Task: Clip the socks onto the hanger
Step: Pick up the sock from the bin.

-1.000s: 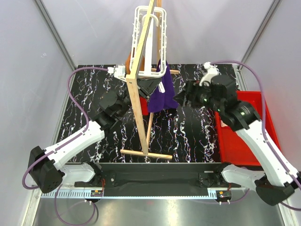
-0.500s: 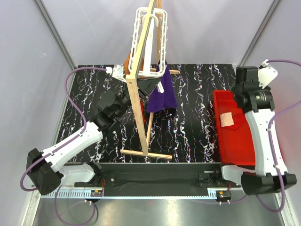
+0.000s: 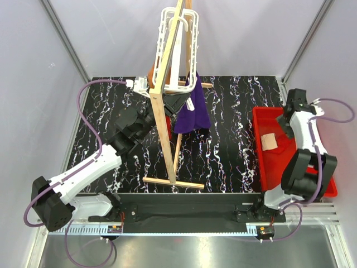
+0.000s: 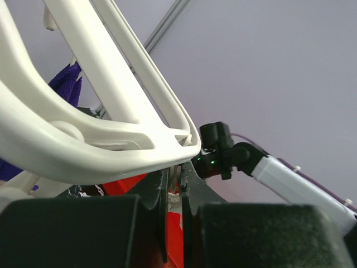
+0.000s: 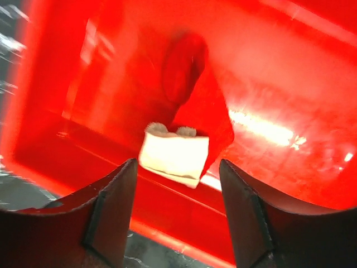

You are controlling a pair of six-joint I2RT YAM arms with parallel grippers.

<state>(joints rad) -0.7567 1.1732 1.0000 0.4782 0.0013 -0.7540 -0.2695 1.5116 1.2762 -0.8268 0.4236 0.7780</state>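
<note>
Left claw: fingers pressed nearly together just beneath a bar of the hanger; a thin pale sliver is seen between them, not identifiable | Right claw: held spread above the sock | Sock: lying in the red bin at the right edge of the surface, well apart from the hanger.

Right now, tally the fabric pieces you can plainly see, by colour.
Purple cloth: 1
Brown cloth: 1
Beige-and-red sock, in the red bin: 1
Total: 3
</note>
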